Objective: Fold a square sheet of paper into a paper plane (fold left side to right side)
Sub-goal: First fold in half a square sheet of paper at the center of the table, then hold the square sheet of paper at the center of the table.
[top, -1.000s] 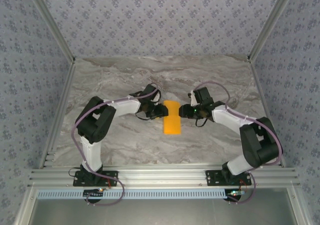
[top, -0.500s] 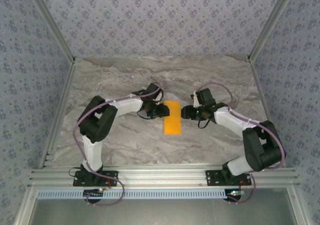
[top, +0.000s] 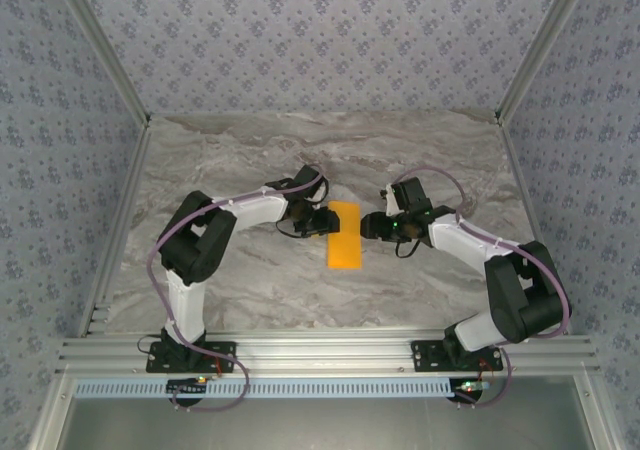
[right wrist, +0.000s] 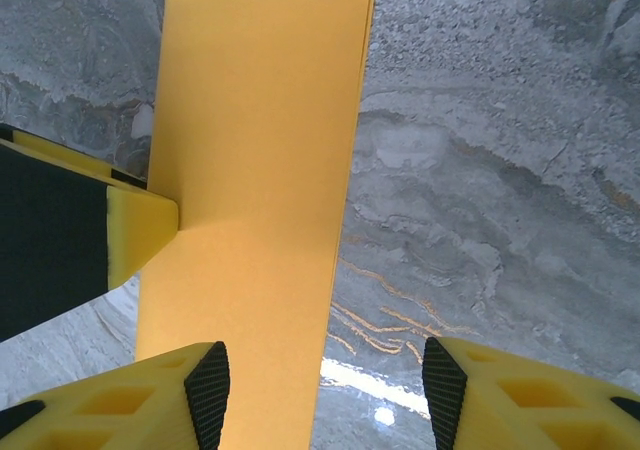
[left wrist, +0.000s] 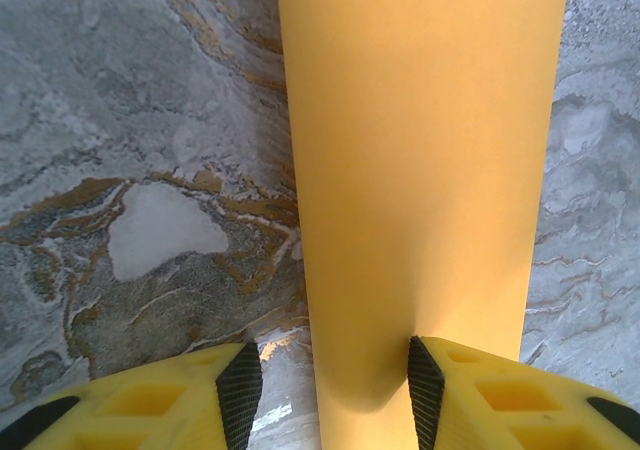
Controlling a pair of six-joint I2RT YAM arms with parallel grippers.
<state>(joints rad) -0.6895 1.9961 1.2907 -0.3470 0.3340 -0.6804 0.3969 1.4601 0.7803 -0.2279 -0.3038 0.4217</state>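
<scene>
The square sheet of paper lies folded into a narrow bright-orange rectangle on the marble table. My left gripper is at its upper left edge and my right gripper at its upper right edge. In the left wrist view the paper runs up the frame. The left gripper is open astride the paper's edge, one pad resting on the sheet. In the right wrist view the right gripper is open over the paper, and the left gripper's yellow finger touches the sheet's far edge.
The grey marble table is bounded by aluminium rails at the front and patterned walls at the back and sides. Both arm bases stand at the near edge.
The left gripper has stayed at the paper's edge. The right arm has shifted slightly. Both pairs of jaws have widened. The paper has stayed in place.
</scene>
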